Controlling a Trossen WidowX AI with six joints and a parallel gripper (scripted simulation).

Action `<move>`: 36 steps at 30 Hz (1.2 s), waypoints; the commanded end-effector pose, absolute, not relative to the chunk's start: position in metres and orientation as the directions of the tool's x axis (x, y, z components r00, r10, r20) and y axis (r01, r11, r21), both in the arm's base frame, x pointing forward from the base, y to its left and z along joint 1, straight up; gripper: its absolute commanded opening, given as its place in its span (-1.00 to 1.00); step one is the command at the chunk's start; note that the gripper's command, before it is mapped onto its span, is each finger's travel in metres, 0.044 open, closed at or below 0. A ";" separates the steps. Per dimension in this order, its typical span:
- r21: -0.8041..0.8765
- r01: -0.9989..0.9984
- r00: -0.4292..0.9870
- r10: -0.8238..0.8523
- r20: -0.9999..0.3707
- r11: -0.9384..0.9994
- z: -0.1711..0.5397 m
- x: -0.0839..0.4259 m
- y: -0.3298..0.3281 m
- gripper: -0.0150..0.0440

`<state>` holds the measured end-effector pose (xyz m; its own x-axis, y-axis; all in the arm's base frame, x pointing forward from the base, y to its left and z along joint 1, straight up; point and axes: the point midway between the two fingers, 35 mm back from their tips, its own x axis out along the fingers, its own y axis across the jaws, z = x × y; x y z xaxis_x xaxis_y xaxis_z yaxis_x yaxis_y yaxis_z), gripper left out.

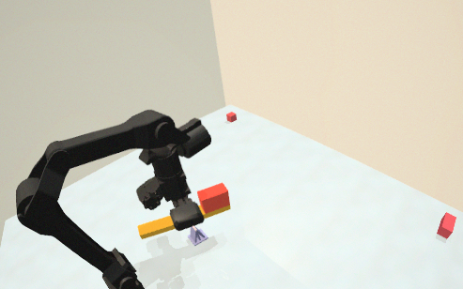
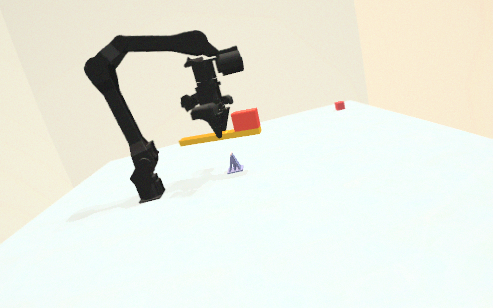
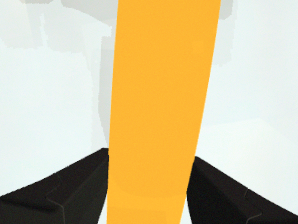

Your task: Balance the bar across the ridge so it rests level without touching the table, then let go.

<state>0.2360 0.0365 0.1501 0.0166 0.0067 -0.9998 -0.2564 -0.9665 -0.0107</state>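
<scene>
The long orange bar (image 1: pixel 155 227) (image 2: pixel 195 140) (image 3: pixel 155 100) hangs in the air, with a red block (image 1: pixel 214 198) (image 2: pixel 246 120) on top near its right end. My gripper (image 1: pixel 187 219) (image 2: pixel 219 134) (image 3: pixel 149 161) is shut on the bar around its middle, one finger on each side in the wrist view. The small lilac ridge (image 1: pixel 197 235) (image 2: pixel 234 165) stands on the table below the bar, with a visible gap between them in the exterior view. There it sits a little right of the fingertips, below the block side. The ridge is not seen in the wrist view.
A small red cube (image 1: pixel 231 116) (image 2: pixel 339 105) lies near the far corner of the table (image 1: pixel 327 188) (image 2: pixel 323 215). Another red block (image 1: pixel 446 225) lies at the right in the top view, near the table's edge by the wall. Both are far from the bar.
</scene>
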 end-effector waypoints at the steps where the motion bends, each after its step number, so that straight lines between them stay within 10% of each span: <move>1: -0.007 -0.155 0.018 0.004 -1.000 -0.988 0.151 0.226 0.048 -0.49; 36: -0.005 -0.073 0.018 0.004 -1.000 -0.997 0.107 0.218 0.050 -0.49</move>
<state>0.2175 0.0510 0.1100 0.0141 0.0052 -0.9999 -0.0764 -0.9971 -0.0062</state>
